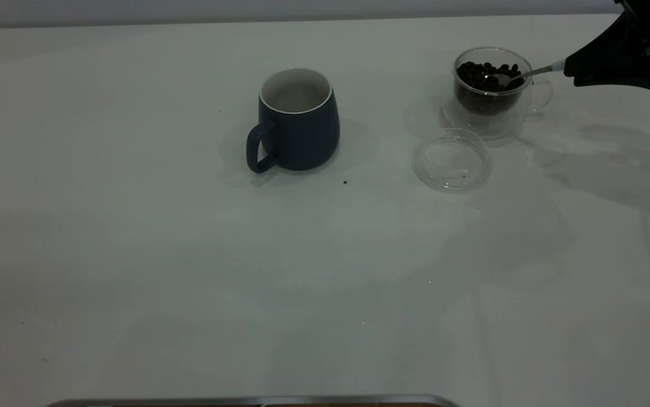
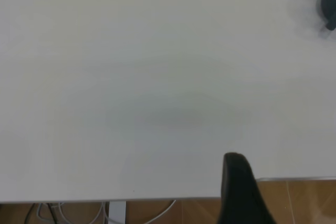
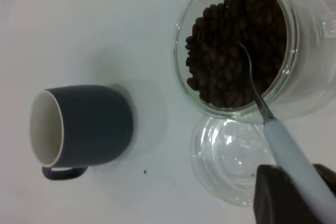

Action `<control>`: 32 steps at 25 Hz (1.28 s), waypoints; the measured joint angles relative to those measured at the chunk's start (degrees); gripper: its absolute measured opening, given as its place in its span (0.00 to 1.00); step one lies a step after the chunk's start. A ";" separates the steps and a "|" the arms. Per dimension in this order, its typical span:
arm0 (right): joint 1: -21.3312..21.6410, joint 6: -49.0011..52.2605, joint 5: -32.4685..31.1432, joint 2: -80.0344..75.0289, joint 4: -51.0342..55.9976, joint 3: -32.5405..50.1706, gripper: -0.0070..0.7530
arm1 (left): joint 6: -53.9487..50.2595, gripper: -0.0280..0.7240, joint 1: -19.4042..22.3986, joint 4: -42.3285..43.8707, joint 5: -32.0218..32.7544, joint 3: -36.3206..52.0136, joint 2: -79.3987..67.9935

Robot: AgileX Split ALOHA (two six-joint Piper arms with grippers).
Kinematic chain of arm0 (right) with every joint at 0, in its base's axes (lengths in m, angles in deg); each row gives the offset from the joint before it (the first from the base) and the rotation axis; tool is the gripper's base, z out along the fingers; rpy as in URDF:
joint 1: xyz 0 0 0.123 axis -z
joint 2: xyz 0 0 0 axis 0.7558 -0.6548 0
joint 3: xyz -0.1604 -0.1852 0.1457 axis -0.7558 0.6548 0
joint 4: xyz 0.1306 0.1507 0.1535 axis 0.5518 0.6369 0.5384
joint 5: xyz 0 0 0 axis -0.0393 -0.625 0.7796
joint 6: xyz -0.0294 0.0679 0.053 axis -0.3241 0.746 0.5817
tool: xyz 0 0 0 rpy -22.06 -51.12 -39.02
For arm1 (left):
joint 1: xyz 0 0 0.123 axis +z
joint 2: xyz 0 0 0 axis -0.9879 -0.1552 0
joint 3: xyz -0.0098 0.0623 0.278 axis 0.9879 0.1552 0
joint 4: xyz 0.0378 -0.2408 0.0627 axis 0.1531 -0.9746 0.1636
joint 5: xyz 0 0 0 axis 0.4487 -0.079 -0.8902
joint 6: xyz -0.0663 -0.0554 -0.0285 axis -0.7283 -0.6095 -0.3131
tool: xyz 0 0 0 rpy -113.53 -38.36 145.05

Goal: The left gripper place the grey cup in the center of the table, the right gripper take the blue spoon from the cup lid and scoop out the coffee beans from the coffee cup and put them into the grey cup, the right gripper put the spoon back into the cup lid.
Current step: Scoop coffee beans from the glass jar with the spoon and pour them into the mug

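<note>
My right gripper [image 1: 571,70] sits at the far right of the table [image 1: 132,254], clamped on the pale handle of the blue spoon [image 1: 520,74]. In the right wrist view one dark finger [image 3: 278,195] shows pressed against that handle. The spoon's stem slants down over the rim of the coffee cup [image 1: 491,93], and its metal bowl lies in among the coffee beans [image 1: 480,76], partly sunk in the heap.

The coffee cup stands upright, well filled, its clear handle pointing toward my right arm. The cup lid [image 1: 452,159] lies flat on the table just in front of the coffee cup, rim nearly touching its base. A speck or two shows on the glass; nothing else in it.

The grey cup [image 1: 297,121] stands upright near the middle of the table, well apart from the glass pieces, loop handle turned to the left and front. White inside; I can see no beans in it. One dark crumb [image 1: 345,182] lies on the table just in front of it.

My left gripper [image 2: 239,192] is off by the table edge; only one dark finger shows, but its fingers stand open.
</note>
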State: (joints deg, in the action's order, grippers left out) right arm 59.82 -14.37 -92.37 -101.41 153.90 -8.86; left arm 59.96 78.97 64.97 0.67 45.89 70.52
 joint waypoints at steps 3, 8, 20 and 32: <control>0.00 -0.25 -0.47 -0.02 0.81 0.00 0.16 | 0.00 0.70 0.00 0.00 0.00 0.00 0.00; 0.00 -0.24 -1.54 -0.79 2.02 0.00 0.16 | 0.00 0.70 0.00 0.00 0.00 0.00 0.00; 0.87 -0.36 -5.59 -5.00 6.21 -1.75 0.16 | 0.13 0.70 0.00 0.00 0.00 0.00 0.00; 5.59 2.40 -14.95 -7.99 7.62 -1.80 0.16 | 0.13 0.70 0.00 0.00 0.00 0.00 0.00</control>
State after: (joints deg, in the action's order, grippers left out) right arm 65.41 -11.97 -107.33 -109.40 161.51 -10.67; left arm 60.09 78.97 64.97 0.67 45.89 70.52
